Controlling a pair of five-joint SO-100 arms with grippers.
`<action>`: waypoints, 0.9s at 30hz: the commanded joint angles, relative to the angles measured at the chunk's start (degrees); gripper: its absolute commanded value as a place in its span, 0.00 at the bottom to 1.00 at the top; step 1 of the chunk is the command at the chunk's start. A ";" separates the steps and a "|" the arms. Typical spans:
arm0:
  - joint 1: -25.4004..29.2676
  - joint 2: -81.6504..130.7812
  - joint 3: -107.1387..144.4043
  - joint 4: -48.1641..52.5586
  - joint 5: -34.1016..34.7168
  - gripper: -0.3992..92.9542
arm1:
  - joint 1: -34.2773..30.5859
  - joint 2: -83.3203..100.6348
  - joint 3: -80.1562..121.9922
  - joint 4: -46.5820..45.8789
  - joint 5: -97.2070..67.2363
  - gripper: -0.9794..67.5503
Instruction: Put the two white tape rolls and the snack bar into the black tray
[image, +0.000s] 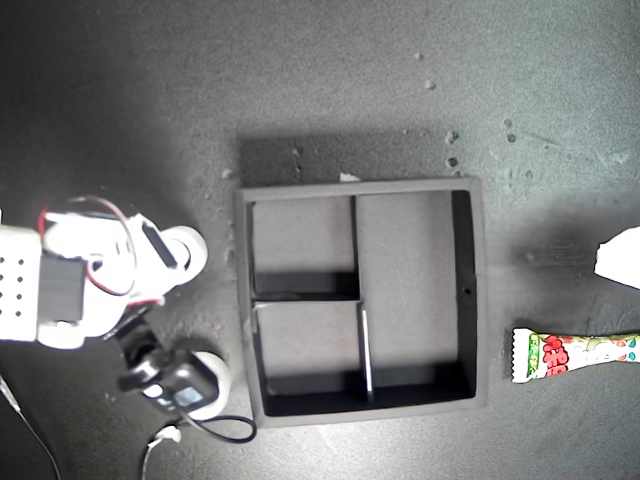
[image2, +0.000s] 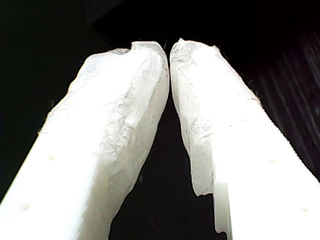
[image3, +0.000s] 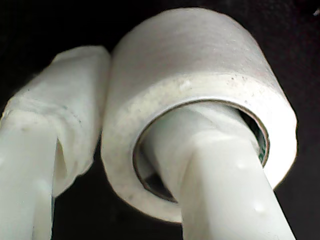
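1. At the exterior view's left, an arm (image: 60, 285) hung over the dark worktop (image: 330, 80). Two white tape rolls showed beside it, one roll (image: 188, 250) nearer the top and the other roll (image: 215, 378) half under a black camera block. Both sat outside the tray.
2. And there was a grip! In the second wrist view, my second end effector (image3: 125, 100) held a tape roll (image3: 200, 75). One finger (image3: 220, 190) went through its open centre and the other finger (image3: 65, 110) pressed on its outer wall. I could not tell for certain which of the two rolls in the exterior view it was.
3. In the middle, the black tray (image: 470, 300) lay square on the worktop, all three compartments bare.
4. At the exterior view's right, the snack bar (image: 575, 355) lay flat on the worktop, just outside the tray's wall and cut by the picture's edge.
5. My first end effector (image2: 170, 50) was narrow, tips almost touching, nothing between them.
6. The step in hand, as I judged it, was carrying the first roll. The next move called for a lift clear of the worktop, travel across the tray's near wall, then release above one small compartment.
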 joint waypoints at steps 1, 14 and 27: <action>0.09 -3.08 -9.32 6.24 -0.70 0.01 | 0.00 0.18 -2.55 -3.78 -16.96 0.08; 2.02 11.60 -19.60 21.09 -2.11 0.01 | -10.46 -0.62 -17.31 -5.80 -31.29 0.27; 4.48 8.70 -38.67 25.75 0.44 0.01 | -4.83 -2.11 -26.81 4.13 -23.12 0.30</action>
